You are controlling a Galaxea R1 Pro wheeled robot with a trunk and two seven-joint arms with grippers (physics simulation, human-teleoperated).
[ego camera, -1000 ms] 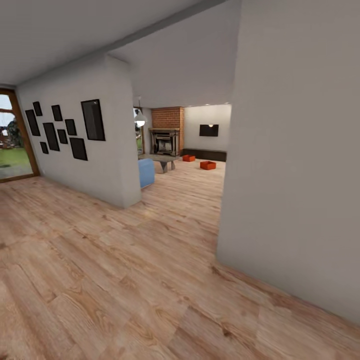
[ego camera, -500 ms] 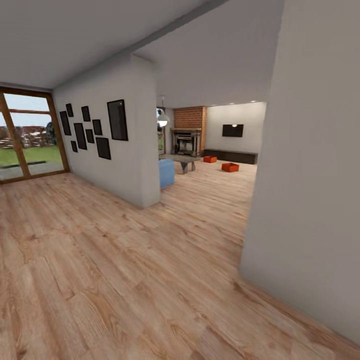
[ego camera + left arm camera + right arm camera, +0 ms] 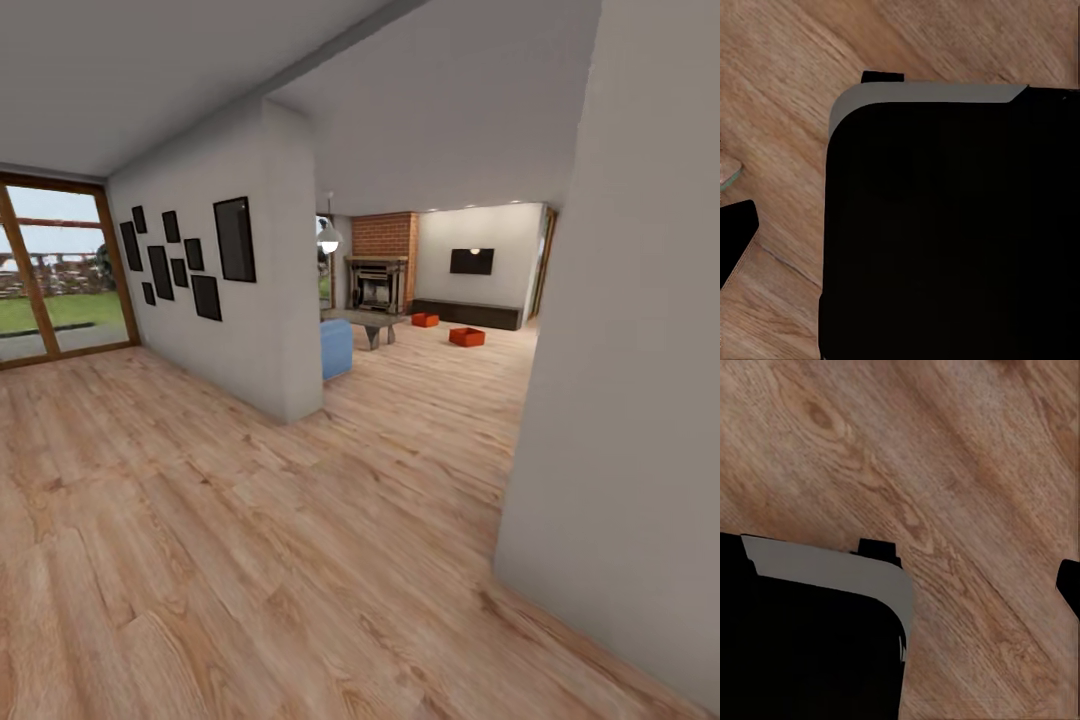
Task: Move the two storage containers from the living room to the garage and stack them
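head: two containers (image 3: 466,336) (image 3: 425,320) on far living room (image 3: 440,360) plank floor, apart, below TV (image 3: 471,261), right of sofa (image 3: 335,347) | left wrist: black body over planks, hand state cannot tell | right wrist: same, cannot tell

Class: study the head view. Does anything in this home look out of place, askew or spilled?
Only mildly: two storage containers sit loose on the wood floor before the fireplace, apart from each other. Nothing looks spilled, tilted or damaged.

Black rounded robot body (image 3: 945,232), grey top edge; pale wood-plank flooring (image 3: 780,90) beneath
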